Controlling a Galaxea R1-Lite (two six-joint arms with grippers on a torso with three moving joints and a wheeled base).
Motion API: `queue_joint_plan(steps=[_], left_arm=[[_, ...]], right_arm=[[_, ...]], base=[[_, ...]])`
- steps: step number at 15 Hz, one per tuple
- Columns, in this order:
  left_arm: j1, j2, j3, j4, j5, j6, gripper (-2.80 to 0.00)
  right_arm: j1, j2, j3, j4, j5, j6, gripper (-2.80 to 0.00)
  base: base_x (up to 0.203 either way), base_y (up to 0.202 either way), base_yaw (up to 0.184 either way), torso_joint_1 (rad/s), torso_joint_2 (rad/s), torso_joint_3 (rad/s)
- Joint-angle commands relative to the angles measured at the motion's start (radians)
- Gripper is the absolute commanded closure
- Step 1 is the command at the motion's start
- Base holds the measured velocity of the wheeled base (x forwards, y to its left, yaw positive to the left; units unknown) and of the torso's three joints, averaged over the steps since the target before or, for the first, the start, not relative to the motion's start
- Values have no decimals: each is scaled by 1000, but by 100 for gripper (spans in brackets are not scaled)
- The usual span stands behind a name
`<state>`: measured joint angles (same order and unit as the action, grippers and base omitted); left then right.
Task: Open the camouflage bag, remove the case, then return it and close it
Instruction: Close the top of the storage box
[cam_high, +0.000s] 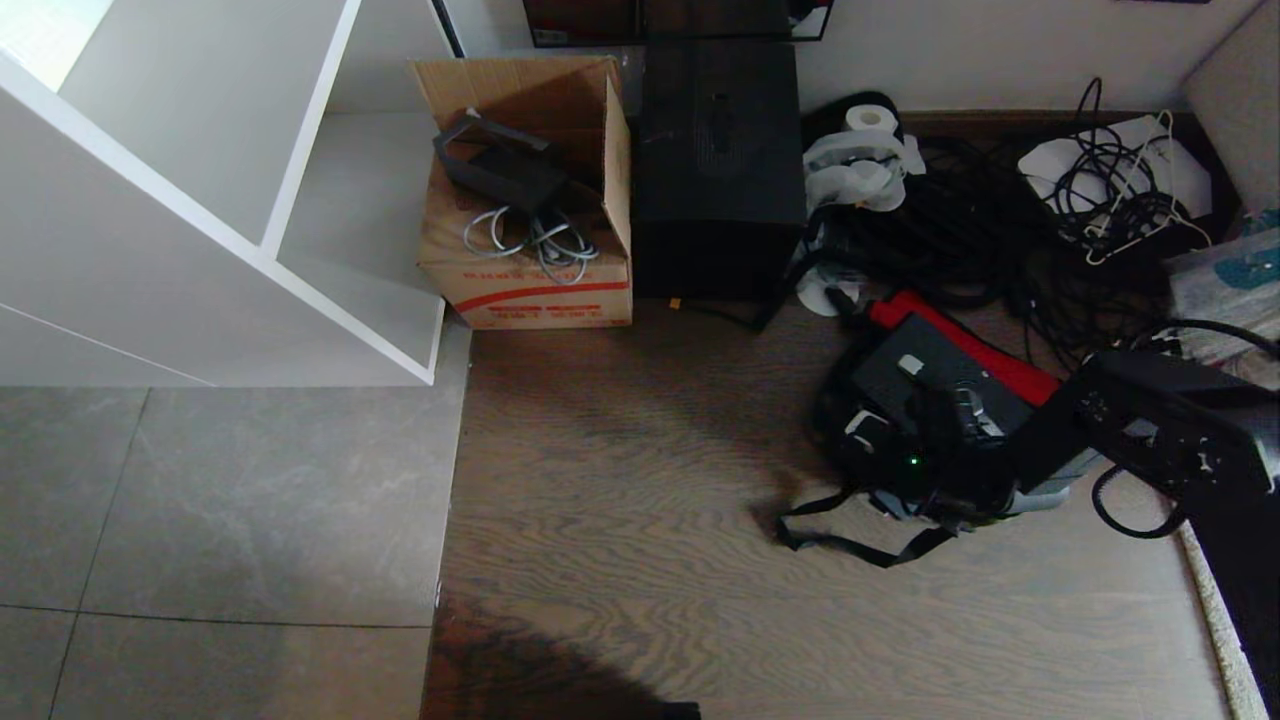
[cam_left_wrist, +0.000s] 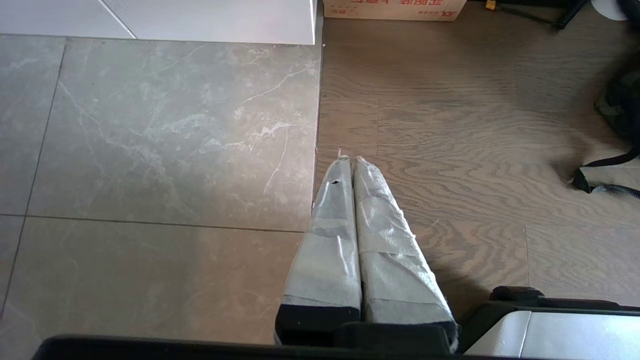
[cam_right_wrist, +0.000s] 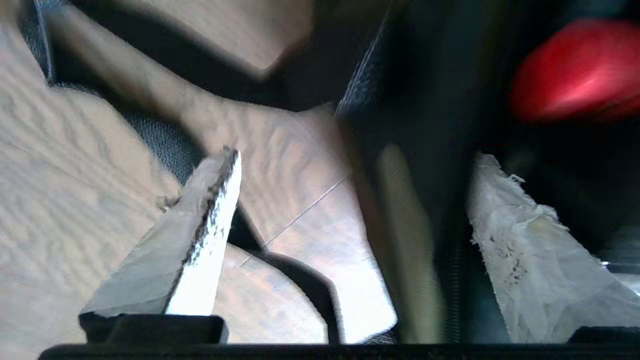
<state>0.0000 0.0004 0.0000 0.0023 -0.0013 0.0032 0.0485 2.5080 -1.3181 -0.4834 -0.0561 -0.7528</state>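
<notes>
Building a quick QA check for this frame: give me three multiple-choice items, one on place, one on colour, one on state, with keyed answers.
1. What stands directly beside the tall black box, on its left in the head view?
A. brown cardboard box
B. white toilet roll
C. red toolbox

2. What colour is the lining showing at the open soft camouflage bag?
A. blue
B. red
C. yellow

3. How do the fingers of the left tool stand?
A. spread wide
B. clamped on a cable
C. pressed together, empty

Answers:
1. A: the brown cardboard box sits against that side.
2. B: a red strip runs along the bag's edge.
3. C: the taped fingers meet over bare floor.
</notes>
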Motion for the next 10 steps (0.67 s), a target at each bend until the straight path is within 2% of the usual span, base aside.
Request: queue_joint_plan(steps=[1, 7, 8, 10], left_arm=[[0, 0, 0, 1, 0, 0, 0], [0, 0, 0, 0, 0, 0, 0], [0, 0, 0, 1, 0, 0, 0], [0, 0, 0, 0, 0, 0, 0]], right_arm=[[8, 38, -12, -11, 3, -6, -280], [17, 89, -52, -130, 8, -7, -280], [17, 82, -53, -130, 15, -6, 0], [16, 72, -68, -134, 14, -3, 0]], base=[[0, 0, 0, 0, 0, 0], [0, 0, 0, 0, 0, 0], [0, 0, 0, 0, 0, 0], [0, 0, 0, 0, 0, 0]])
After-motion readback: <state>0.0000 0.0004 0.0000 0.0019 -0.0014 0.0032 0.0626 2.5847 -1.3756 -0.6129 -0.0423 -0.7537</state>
